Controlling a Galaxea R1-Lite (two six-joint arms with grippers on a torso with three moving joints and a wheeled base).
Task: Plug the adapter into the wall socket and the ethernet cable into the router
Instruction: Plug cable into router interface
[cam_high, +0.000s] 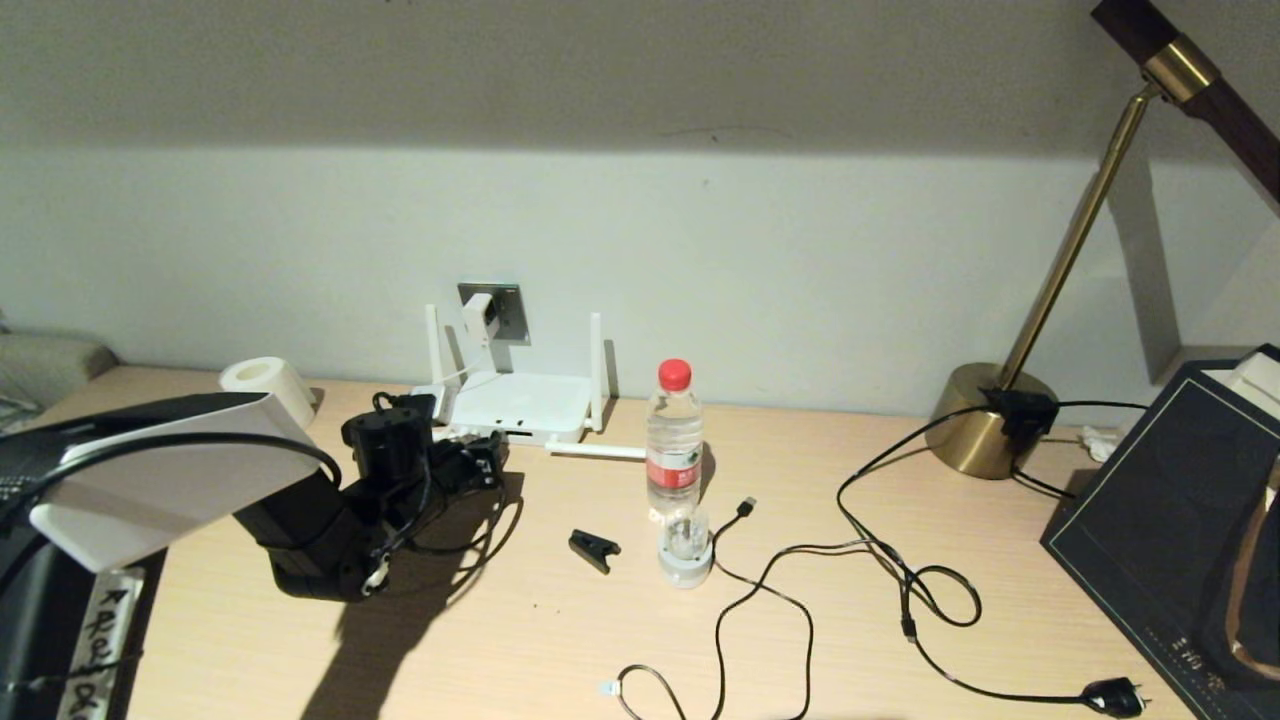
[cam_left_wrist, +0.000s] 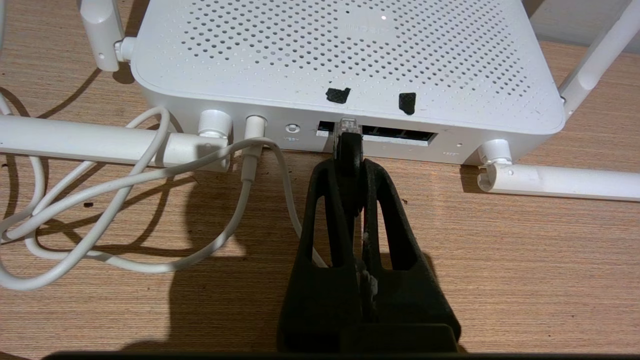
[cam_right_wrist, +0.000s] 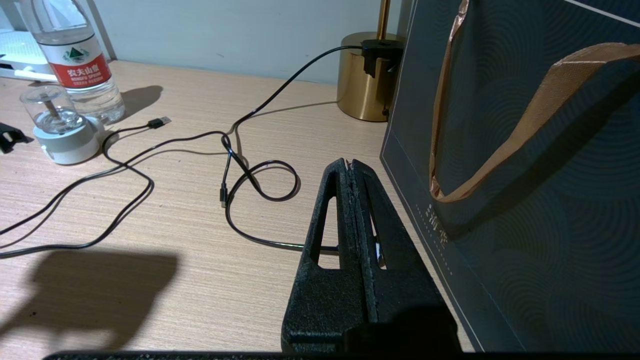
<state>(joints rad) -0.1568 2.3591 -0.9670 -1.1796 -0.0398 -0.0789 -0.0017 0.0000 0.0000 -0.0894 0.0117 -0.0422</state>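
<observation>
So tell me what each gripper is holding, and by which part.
Left gripper pinches the ethernet cable by its black boot just behind the clear plug, at the router ports. Right gripper is shut on nothing.

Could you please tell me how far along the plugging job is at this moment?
Done: the adapter sits in the wall socket. In hand: the left gripper holds the ethernet cable, its clear tip at the router ports. Left: seating it. The right gripper is idle.

Head camera looks down across the surface (cam_high: 560, 640) toward the wall; left wrist camera sits low, right up close in front of the router (cam_left_wrist: 345, 55) — shared with the head view. Right wrist camera has the bottle (cam_right_wrist: 75, 60) at its left edge — shared too.
</observation>
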